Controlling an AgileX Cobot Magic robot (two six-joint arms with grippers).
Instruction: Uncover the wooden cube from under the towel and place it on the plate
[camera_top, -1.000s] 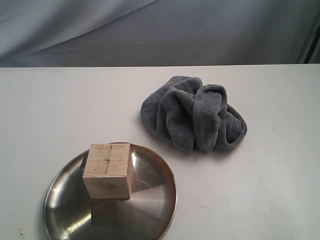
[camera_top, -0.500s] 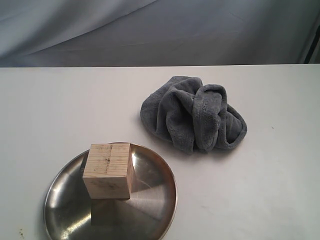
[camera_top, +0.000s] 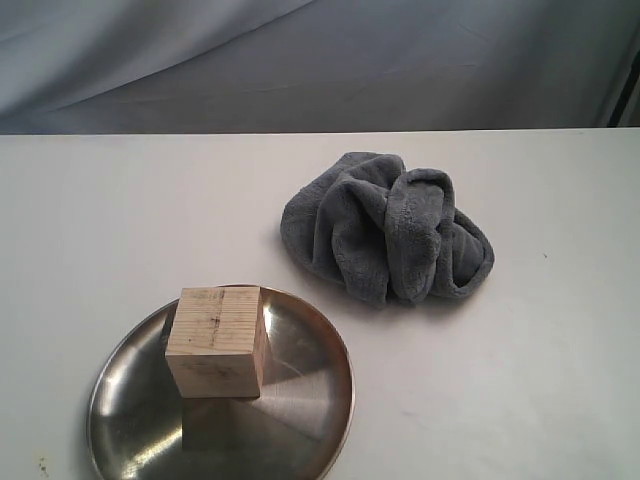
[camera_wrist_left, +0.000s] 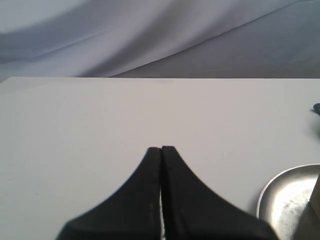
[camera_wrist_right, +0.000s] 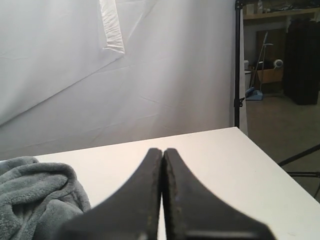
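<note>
Wooden cube (camera_top: 215, 340) on plate (camera_top: 305, 400); pincers (camera_wrist_left: 161, 148) (camera_wrist_right: 163, 150) closed, empty

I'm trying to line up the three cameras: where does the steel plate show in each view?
Exterior view: the plate sits at lower left, the wooden cube on it.
Left wrist view: part of it shows, cut by the frame edge, off to one side of the left gripper.
Right wrist view: not in it.
Shared landmark: the white table.
</note>
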